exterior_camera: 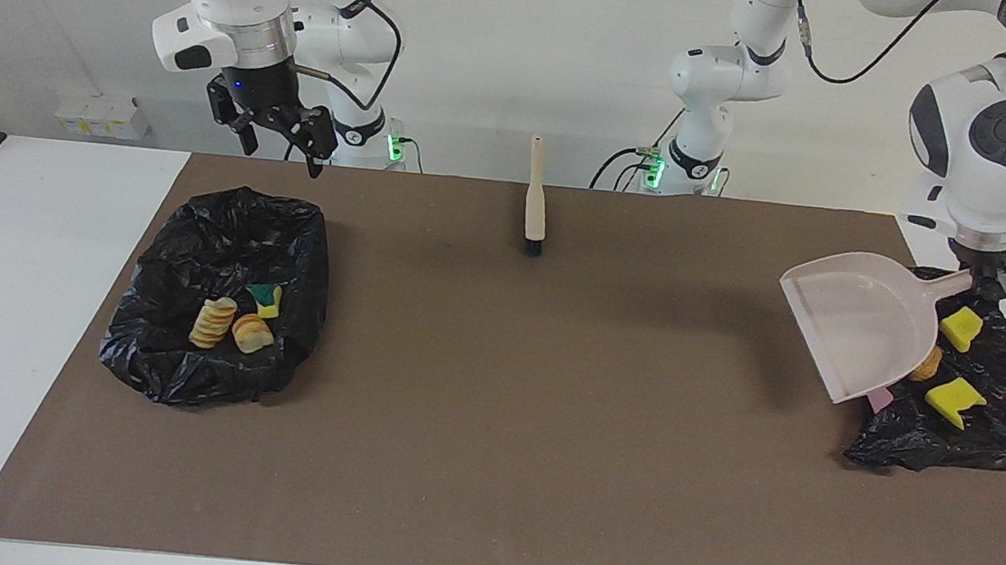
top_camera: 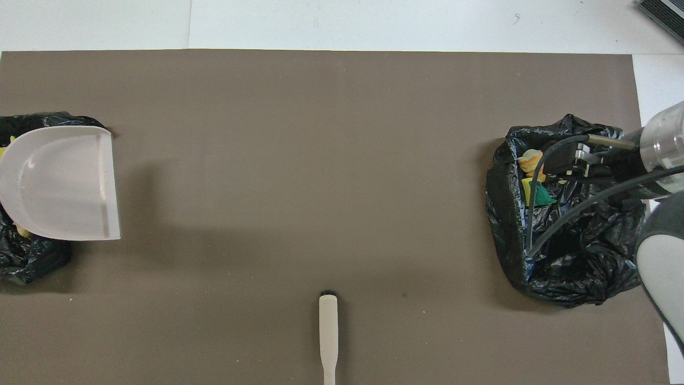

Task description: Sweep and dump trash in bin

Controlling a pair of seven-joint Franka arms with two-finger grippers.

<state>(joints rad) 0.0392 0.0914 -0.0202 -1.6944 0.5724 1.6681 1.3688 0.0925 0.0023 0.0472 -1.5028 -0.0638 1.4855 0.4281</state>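
Note:
The trash lies in two bins lined with black bags. One bin at the left arm's end holds yellow sponge chunks and a brown bread piece. The other bin holds striped bread pieces and a green-and-yellow chunk. My left gripper is shut on the handle of the beige dustpan, which hangs empty over that bin's edge and the mat. My right gripper hangs open and empty over the near edge of the other bin. From overhead the dustpan hides most of its bin.
A beige hand brush lies on the brown mat near the robots, midway between the arms, bristles pointing away from them; it is also in the overhead view as the brush. A pink bin edge peeks from under the bag.

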